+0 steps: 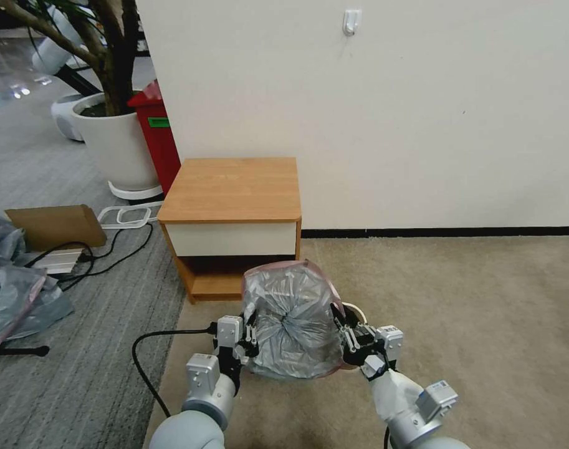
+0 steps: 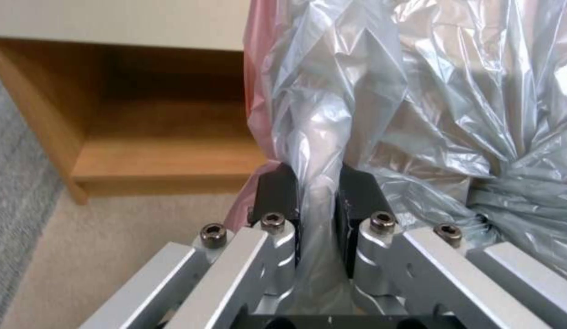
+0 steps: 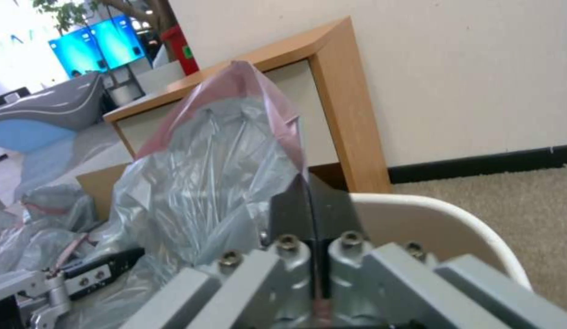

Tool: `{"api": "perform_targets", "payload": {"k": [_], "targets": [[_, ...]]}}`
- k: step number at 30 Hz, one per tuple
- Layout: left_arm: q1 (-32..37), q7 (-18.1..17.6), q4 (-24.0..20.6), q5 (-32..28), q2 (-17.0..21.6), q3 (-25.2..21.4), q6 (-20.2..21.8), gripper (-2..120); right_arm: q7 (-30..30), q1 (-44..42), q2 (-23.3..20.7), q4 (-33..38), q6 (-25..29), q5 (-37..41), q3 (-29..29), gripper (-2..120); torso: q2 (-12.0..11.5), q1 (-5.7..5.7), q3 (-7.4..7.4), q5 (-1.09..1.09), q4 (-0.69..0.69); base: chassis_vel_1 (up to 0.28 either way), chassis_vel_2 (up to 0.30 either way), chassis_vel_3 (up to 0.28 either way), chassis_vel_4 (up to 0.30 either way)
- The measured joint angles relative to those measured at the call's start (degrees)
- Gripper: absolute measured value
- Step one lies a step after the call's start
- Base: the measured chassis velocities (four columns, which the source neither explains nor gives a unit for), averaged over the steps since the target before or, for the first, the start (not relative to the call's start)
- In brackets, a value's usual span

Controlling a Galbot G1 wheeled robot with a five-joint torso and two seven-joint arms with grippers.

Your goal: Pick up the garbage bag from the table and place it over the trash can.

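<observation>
Both grippers clamp the thin crinkled translucent grey garbage bag point(image 1: 293, 324) with pinkish-red rim: left gripper point(image 1: 250, 340) at 9 o'clock, right gripper point(image 1: 346, 340) at 3 o'clock. Bag hangs over the cream-beige plastic trash can point(image 1: 354, 310), just before the light-brown wooden nightstand table point(image 1: 234, 187) at 12 o'clock. Open beige carpet point(image 1: 471, 312) lies at 3 o'clock; black cable point(image 1: 144, 362) at 8 o'clock.

A plain cream wall point(image 1: 390, 106) with a black skirting point(image 1: 440, 232) and a small white hook point(image 1: 351, 22) backs the room. Beige carpet point(image 1: 483, 312) meets grey striped carpet point(image 1: 66, 374). A white plant pot point(image 1: 113, 143), red bin point(image 1: 156, 134) and cardboard point(image 1: 57, 226) stand left
</observation>
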Motion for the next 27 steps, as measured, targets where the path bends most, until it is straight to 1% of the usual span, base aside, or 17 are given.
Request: {"api": "perform_targets", "payload": {"k": [7,15,17,19,21,22,23,24,25,27], "targets": [[0.1,-0.6,-0.4,-1.1,-0.2,0.1,0.5,8,-0.1,1.4,0.1,0.3,-0.2,0.1,1.3,0,0.0,0.00,0.00,0.00,0.00,0.000,0.000,0.000,0.000],[0.9,0.2,-0.3,0.6,-0.3,-0.1,0.3,8,2.2,4.4,-0.4,1.7,-2.5,1.2,2.6,0,0.0,0.00,0.00,0.00,0.00,0.000,0.000,0.000,0.000],[1.1,0.6,-0.4,0.7,-0.5,-0.1,0.2,8,4.3,5.6,-1.2,2.3,-5.2,1.4,3.0,0,0.0,0.00,0.00,0.01,0.00,0.000,0.000,0.000,0.000],[1.1,0.6,-0.4,0.7,-0.5,-0.1,0.1,8,4.8,5.9,-1.3,2.4,-5.9,1.5,3.1,0,0.0,0.00,0.00,0.01,0.00,0.000,0.000,0.000,0.000],[1.2,0.9,-0.5,0.7,-0.5,-0.2,-0.1,8,6.5,6.8,-2.4,2.8,-9.3,1.7,3.7,0,0.0,0.00,0.00,0.00,0.00,0.000,0.000,0.000,0.000],[1.2,0.9,-0.5,0.7,-0.5,-0.2,-0.1,8,6.5,6.8,-2.4,2.8,-9.3,1.7,3.7,0,0.0,0.00,0.00,0.00,0.00,0.000,0.000,0.000,0.000],[1.3,0.9,-0.6,0.7,-0.6,-0.2,-0.3,8,7.2,7.1,-2.9,2.9,-11.0,1.7,4.1,0,0.0,0.00,0.00,0.01,0.00,0.000,0.000,0.000,0.000],[1.4,1.1,-0.7,0.6,-0.6,-0.6,-0.5,8,8.8,7.4,-3.9,3.2,-14.4,2.0,4.6,0,0.0,0.00,0.00,0.01,0.00,0.000,0.000,0.000,0.000],[1.4,1.2,-0.7,0.4,-0.7,-0.9,-0.7,8,9.8,7.3,-4.5,3.2,-16.3,2.4,5.0,0,0.0,0.00,0.00,0.01,0.00,0.000,0.000,0.000,0.000],[1.4,1.3,-0.7,0.2,-0.7,-1.1,-0.8,8,10.3,7.2,-4.8,3.2,-17.1,2.7,5.2,0,0.0,0.00,0.00,0.01,0.00,0.000,0.000,0.000,0.000]]}}
